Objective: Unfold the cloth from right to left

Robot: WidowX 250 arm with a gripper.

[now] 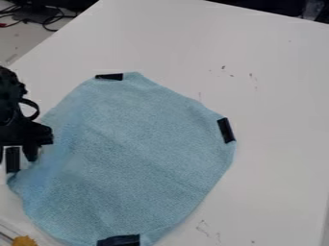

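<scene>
Lying broadly flat on the white tabletop point(283, 72), the light blue cloth point(138, 144) takes up the middle and lower left of the camera view. Its outline is rounded and uneven, with a faint crease running diagonally across it. The bottom edge is partly cut off by the border of the view, and part of the left edge is hidden behind the black tool point(24, 153).

The tool is at the far left, over or against that left edge, and the arm behind it is largely out of view. How far open it is I cannot tell, nor whether it has hold of any cloth: black parts overlap there. A dark upright strip point(12, 160) beside the cloth's edge could belong to the tool or be another patch; the two are hard to separate.

Three black patches are easier to make out: an upper patch point(109, 77) at the top edge, a right patch point(226, 130) standing at a slant, and a lower patch point(119, 240) partly cut off by the border.

Small dark marks point(252, 79) dot the tabletop. At the bottom left corner a yellow thing point(24, 240) is cropped, too little of it visible to name. Dark cables point(49, 20) lie beyond the tabletop at the upper left.
</scene>
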